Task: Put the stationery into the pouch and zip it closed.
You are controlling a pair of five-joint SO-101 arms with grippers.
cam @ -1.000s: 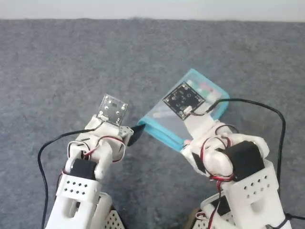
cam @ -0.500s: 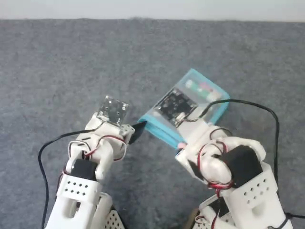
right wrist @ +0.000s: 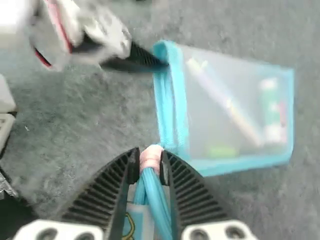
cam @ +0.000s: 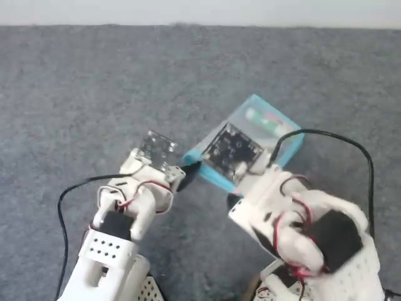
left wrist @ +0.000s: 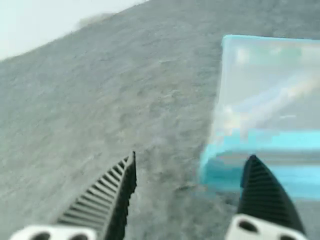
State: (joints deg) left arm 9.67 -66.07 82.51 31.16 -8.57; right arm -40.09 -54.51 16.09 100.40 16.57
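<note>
The grey mat [cam: 94,81] lay fuzzy and carpet-like under everything. At the pouch's near corner, the right gripper [right wrist: 149,161] was clamped hard on the pink zip pull [right wrist: 150,154], its ribbed black jaws pinching it and the teal tape running between them. At the pouch's other near corner sat the left gripper [left wrist: 191,165], toothed jaws spread wide, one tip right at the teal edge; contact was too close to call. The pouch [cam: 285,145] lay flat, a soft rectangle of clear plastic bound in teal fabric. Inside it was the stationery [right wrist: 226,105], slim pens and pastel pieces, hazy through the plastic. Beyond the pouch the mat ran to a plain pale wall [cam: 200,11].
</note>
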